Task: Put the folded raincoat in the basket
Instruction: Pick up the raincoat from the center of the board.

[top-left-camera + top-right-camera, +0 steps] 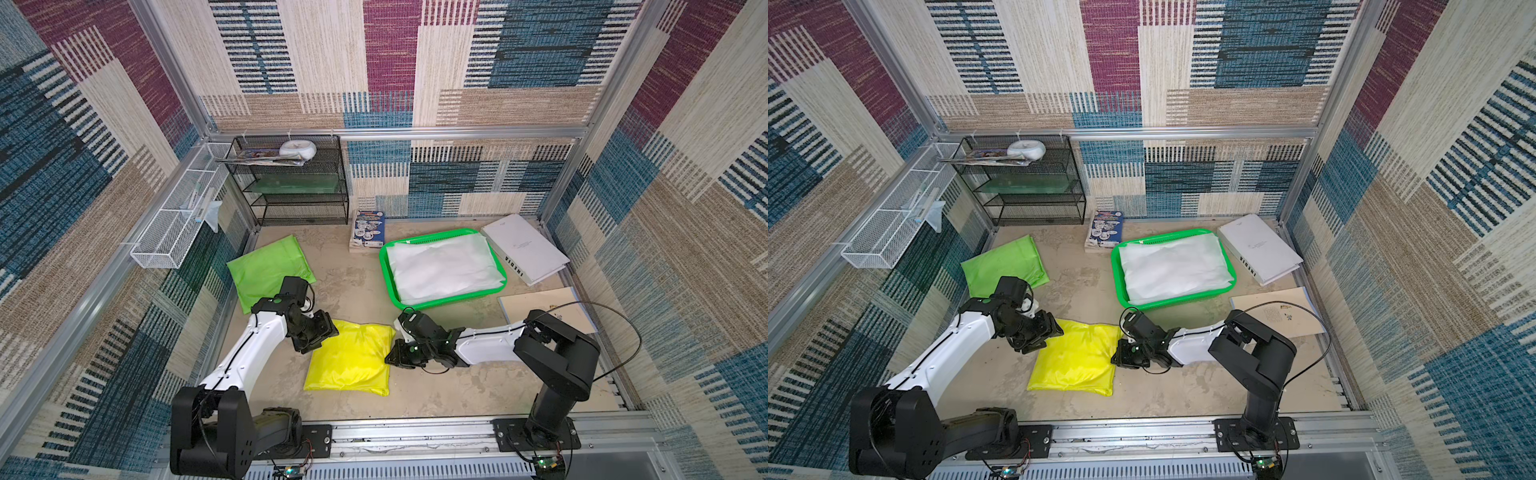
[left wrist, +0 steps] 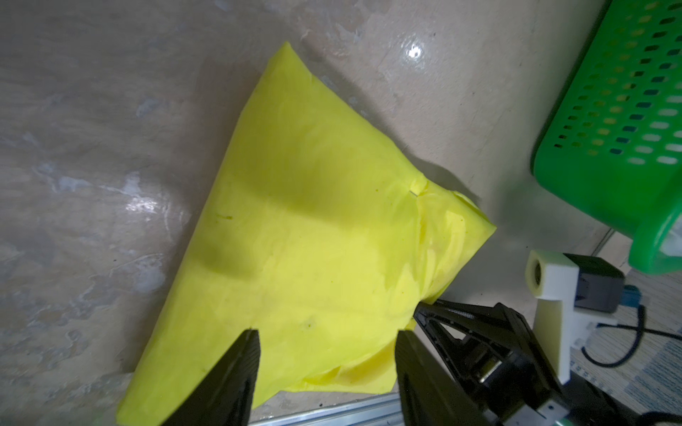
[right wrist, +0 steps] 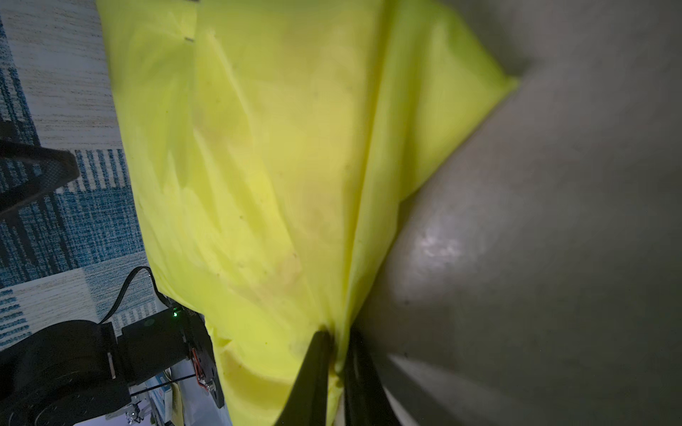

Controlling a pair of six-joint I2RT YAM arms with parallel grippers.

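Right gripper (image 3: 337,339) grips the raincoat (image 1: 351,359) by its edge, left gripper (image 2: 326,333) open over it; we should close left too, then lift evenly.

Between the right gripper's (image 3: 337,341) black jaws, the raincoat (image 3: 258,166) is plain yellow; beyond them, the basket (image 1: 385,272) is bright green. Walls (image 1: 390,45) show blue-maroon-beige striped patchwork.

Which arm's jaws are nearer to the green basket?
Right. On the right arm the jaws are shut on the yellow raincoat, in front of the basket; on the left arm they stand open at the raincoat's opposite corner, farther off.
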